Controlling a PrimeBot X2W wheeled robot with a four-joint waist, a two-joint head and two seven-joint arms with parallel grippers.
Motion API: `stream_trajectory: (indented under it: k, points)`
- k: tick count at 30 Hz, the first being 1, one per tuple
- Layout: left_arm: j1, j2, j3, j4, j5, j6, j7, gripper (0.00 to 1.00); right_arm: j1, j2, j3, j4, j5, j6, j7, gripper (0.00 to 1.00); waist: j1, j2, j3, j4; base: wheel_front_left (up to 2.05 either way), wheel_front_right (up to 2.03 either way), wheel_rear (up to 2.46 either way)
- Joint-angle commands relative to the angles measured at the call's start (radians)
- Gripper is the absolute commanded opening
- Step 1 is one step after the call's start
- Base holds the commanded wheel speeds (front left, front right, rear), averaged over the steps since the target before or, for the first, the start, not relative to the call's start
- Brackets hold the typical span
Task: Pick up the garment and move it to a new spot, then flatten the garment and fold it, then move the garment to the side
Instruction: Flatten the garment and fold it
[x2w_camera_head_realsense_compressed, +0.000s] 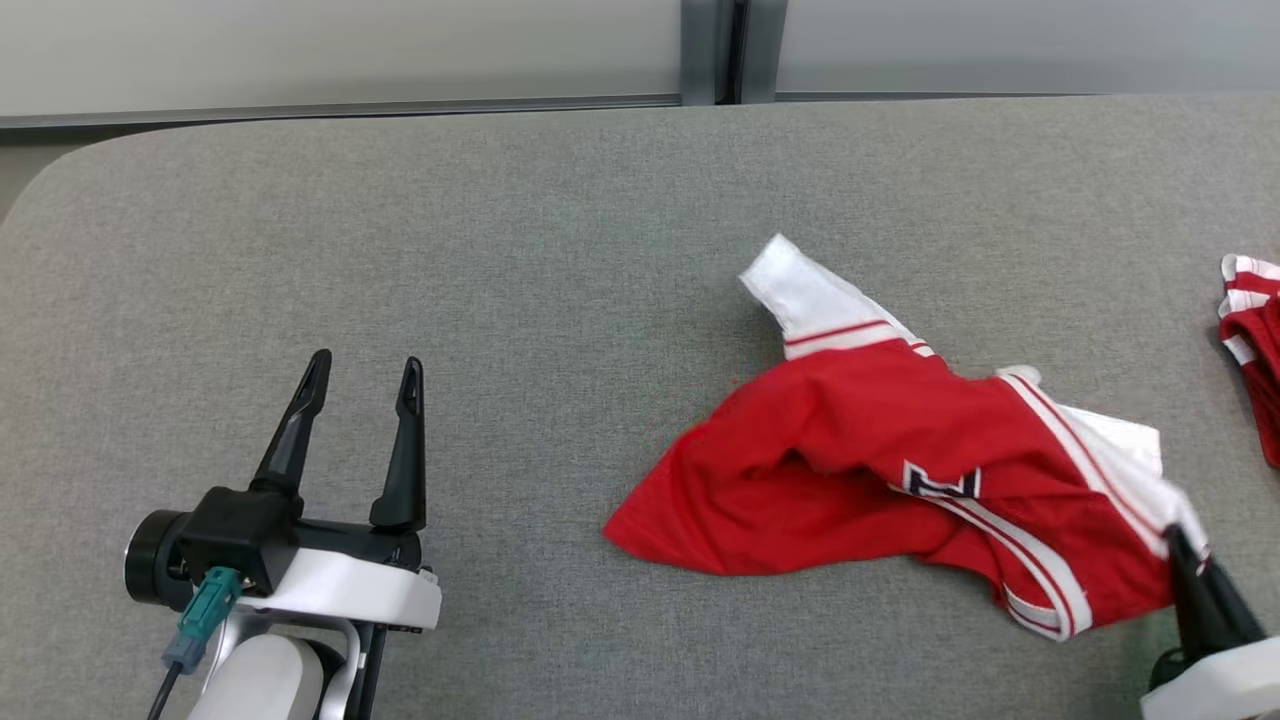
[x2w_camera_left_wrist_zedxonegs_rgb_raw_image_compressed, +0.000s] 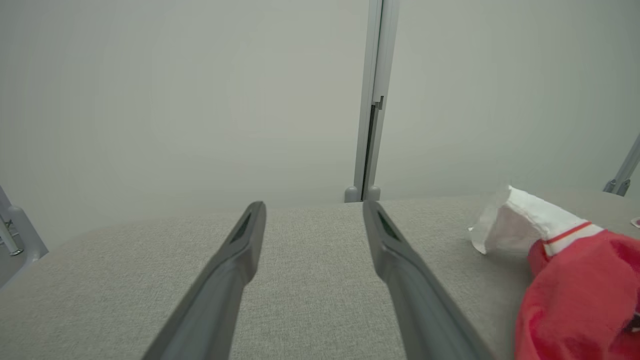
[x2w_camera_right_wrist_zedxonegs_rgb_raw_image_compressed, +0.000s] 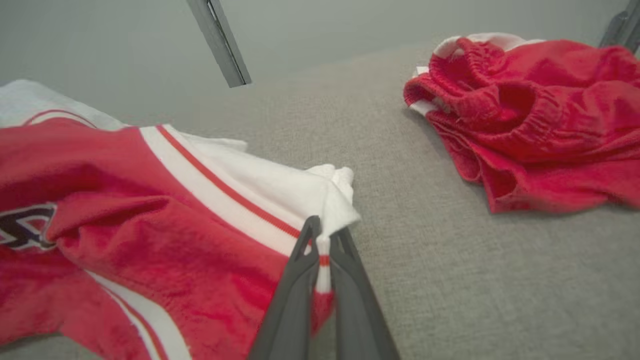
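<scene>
Head view: the left gripper (x2w_camera_head_realsense_compressed: 366, 360) is seen at 8 o'clock, its two fingers spread wide apart, with nothing held or touched. The right gripper (x2w_camera_head_realsense_compressed: 1175, 540) is seen at 4 o'clock, its tips at the white-trimmed edge of the red jersey (x2w_camera_head_realsense_compressed: 850, 470). The jersey lies crumpled on the grey table (x2w_camera_head_realsense_compressed: 500, 250), from the centre towards 4 o'clock. Red shorts (x2w_camera_head_realsense_compressed: 1255, 340) are seen at 3 o'clock, apart from the jersey. Two garments and two grippers are counted.

Left wrist view: the fingers are held apart over bare table, and the jersey's white sleeve is seen at 3 o'clock.

Right wrist view: the fingers are pressed together, clamped on the jersey's white-and-red edge at 6 o'clock. The shorts are bunched at 2 o'clock.
</scene>
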Motion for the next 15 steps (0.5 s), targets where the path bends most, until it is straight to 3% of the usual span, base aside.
stream_trajectory:
  k: [1, 2, 3, 4, 5, 10, 15]
  points:
    - [-0.019, 0.005, 0.005, 0.004, 0.001, -0.003, -0.005, 1.0, 0.004, 0.007, 0.006, 0.05, 0.014, 0.0, -0.012, 0.0, 0.0, 0.0, 0.0, -0.003, 0.0, 0.0, 0.0]
    - [-0.019, 0.005, 0.006, 0.006, 0.0, -0.003, -0.005, 1.0, 0.002, 0.014, 0.019, 0.077, 0.023, 0.0, -0.021, 0.0, 0.0, 0.0, -0.001, -0.005, 0.0, 0.0, 0.0]
    - [-0.018, 0.005, 0.008, 0.006, -0.001, -0.002, -0.005, 1.0, -0.007, 0.02, 0.03, 0.097, 0.03, 0.0, -0.034, 0.33, 0.0, 0.0, 0.0, -0.007, 0.0, 0.0, 0.0]
    - [-0.017, 0.006, 0.01, 0.007, -0.001, -0.001, -0.006, 1.0, -0.018, 0.017, 0.042, 0.111, 0.025, 0.0, -0.048, 0.75, 0.0, 0.0, 0.0, -0.01, 0.0, 0.0, 0.0]
    - [-0.015, 0.007, 0.011, 0.007, -0.002, 0.0, -0.006, 1.0, -0.032, 0.017, 0.053, 0.114, 0.025, 0.0, -0.064, 1.0, 0.0, 0.0, -0.001, -0.014, 0.0, 0.0, 0.0]
    - [0.003, 0.014, 0.02, 0.002, -0.001, 0.008, -0.006, 1.0, -0.086, 0.0, 0.082, 0.077, -0.004, 0.0, -0.124, 1.0, 0.0, 0.0, -0.012, -0.032, 0.0, 0.0, 0.0]
    - [0.025, 0.017, 0.021, -0.001, 0.002, 0.016, -0.007, 1.0, -0.099, -0.018, 0.071, -0.047, -0.065, 0.0, -0.114, 1.0, 0.0, 0.0, -0.043, -0.044, 0.0, 0.0, 0.0]
